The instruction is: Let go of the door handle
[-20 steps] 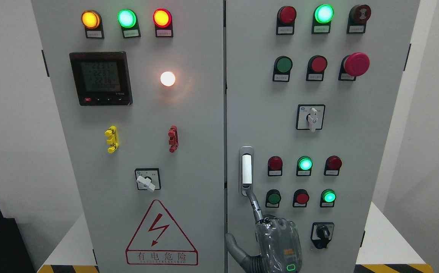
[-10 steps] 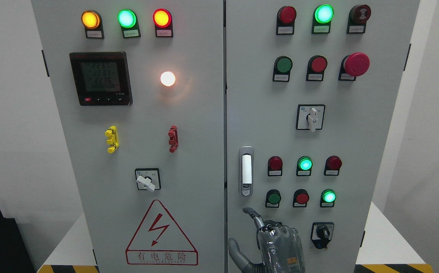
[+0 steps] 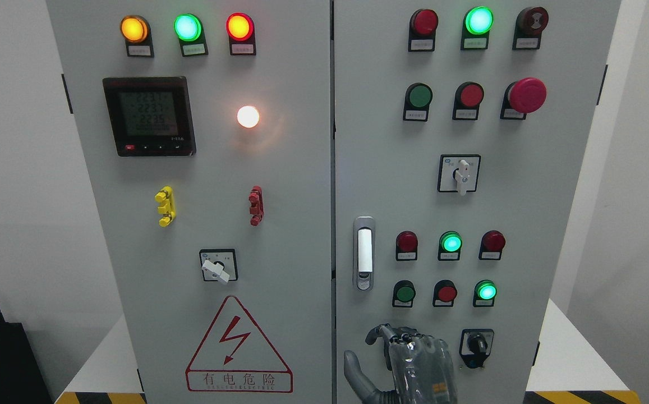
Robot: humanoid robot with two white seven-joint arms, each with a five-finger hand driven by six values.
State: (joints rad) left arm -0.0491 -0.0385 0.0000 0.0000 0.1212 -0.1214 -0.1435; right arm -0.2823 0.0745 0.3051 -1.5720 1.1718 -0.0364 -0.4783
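Fingers (image 3: 383, 334) of our right hand (image 3: 408, 359) curl loosely in front of the lower part of the right cabinet door (image 3: 526, 196), gripping nothing; the thumb (image 3: 355, 370) sticks out to the left of the palm. We see the hand rise from the bottom edge, right of the middle, wrapped in clear plastic. The door handle (image 3: 364, 252) stands upright near the left edge of that door, above our hand and clear of it, with bare grey panel between the fingertips and the handle's lower end. Its white grip lies flush in the silver frame, and a small lock sits at the bottom.

To the right of the handle we see two rows of indicator lamps (image 3: 451, 242), two of them glowing green. A black rotary switch (image 3: 476, 343) sits just right of our hand. On the left door (image 3: 279, 185) a red triangular warning sign (image 3: 238, 348) and a lit meter display (image 3: 149, 116) face us.
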